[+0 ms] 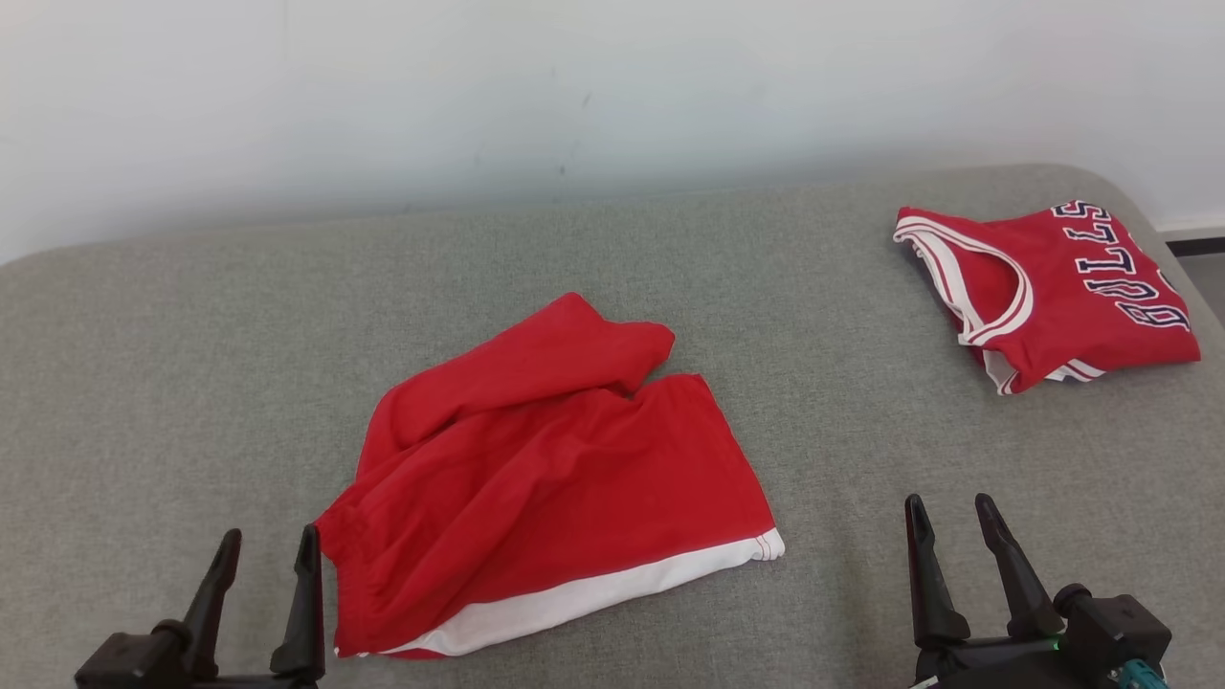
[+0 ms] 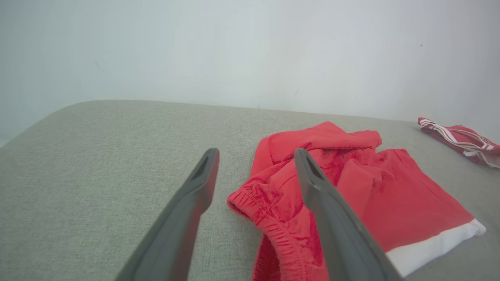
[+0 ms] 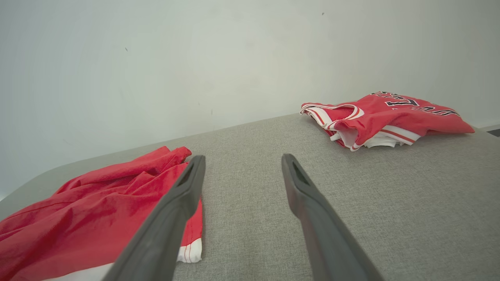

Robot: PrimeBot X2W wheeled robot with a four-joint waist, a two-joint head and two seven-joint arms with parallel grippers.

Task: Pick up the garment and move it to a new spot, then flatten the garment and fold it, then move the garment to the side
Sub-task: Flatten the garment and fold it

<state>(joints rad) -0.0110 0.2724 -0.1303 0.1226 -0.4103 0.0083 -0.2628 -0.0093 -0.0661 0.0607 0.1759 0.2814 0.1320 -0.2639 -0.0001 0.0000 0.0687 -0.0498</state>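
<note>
The garment [image 1: 545, 469] is a pair of red shorts with a white hem band, lying rumpled and partly folded over in the middle of the grey cushion. Its elastic waistband [image 2: 269, 226] faces my left gripper [image 1: 269, 544], which stands open just left of the waistband, nothing between its fingers. In the left wrist view the gripper [image 2: 256, 156] hovers over the waistband edge. My right gripper [image 1: 947, 509] is open at the lower right, apart from the shorts' white hem corner [image 3: 189, 251]. In the right wrist view this gripper [image 3: 240, 162] points over bare cushion.
A folded red jersey [image 1: 1048, 292] with white trim and dark lettering lies at the far right of the cushion [image 1: 191, 383], near its rounded edge. A pale wall [image 1: 574, 96] rises behind. Bare cushion surface stretches left of the shorts and between the shorts and jersey.
</note>
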